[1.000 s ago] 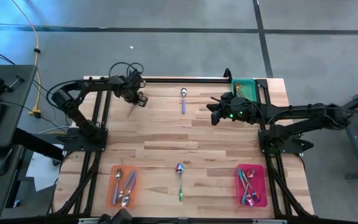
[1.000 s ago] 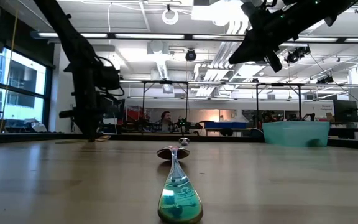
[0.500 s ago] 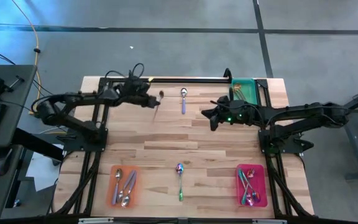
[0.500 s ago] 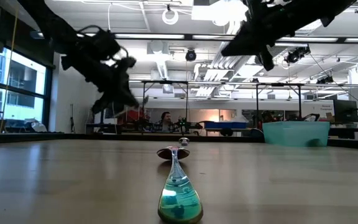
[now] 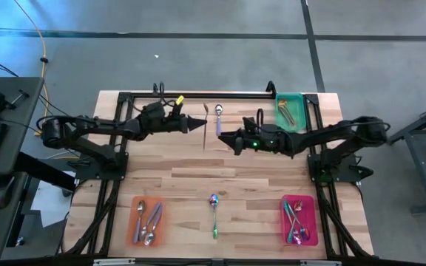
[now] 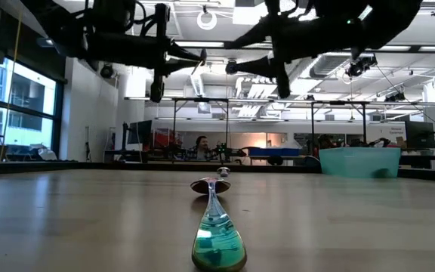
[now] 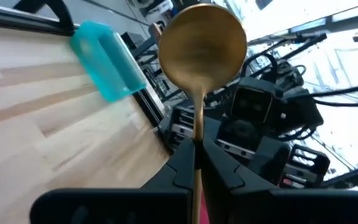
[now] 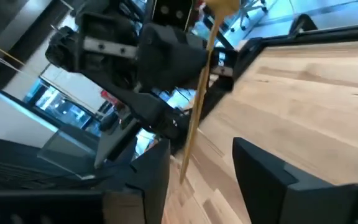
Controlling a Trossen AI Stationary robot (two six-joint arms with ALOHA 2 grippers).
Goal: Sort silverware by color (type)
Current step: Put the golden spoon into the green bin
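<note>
Gold spoon [image 5: 204,122] is up in the air above the upper middle of the table [image 5: 168,162] in the high view, clenched at mid-handle by the left hand [image 5: 196,123]. Bowl end points to the frame top, handle tip hangs down toward the frame bottom. In the left wrist view the spoon's [image 7: 198,68] bowl stands above the two dark fingers [image 7: 179,168] pinched on the stem.

Right hand [image 5: 222,137] sits just beside the spoon, right of it, fingers spread apart and grasping nothing. In the right wrist view the spoon's handle [image 8: 197,106] hangs between its two fingers [image 8: 263,168], not touched.

Purple-handled spoon [image 5: 218,118] lies on the table between the two hands, upper centre. Rainbow spoon [image 5: 214,214] lies alone at lower centre, green handle toward the bottom edge; in the low view it [image 6: 217,234] is close in front of the camera.

Orange tray [image 5: 133,222] at lower left holds silver spoons [image 5: 148,222]. Pink tray [image 5: 313,218] at lower right holds rainbow spoons [image 5: 296,220]. Green tray [image 5: 298,100] at upper right holds gold pieces [image 5: 286,111].
</note>
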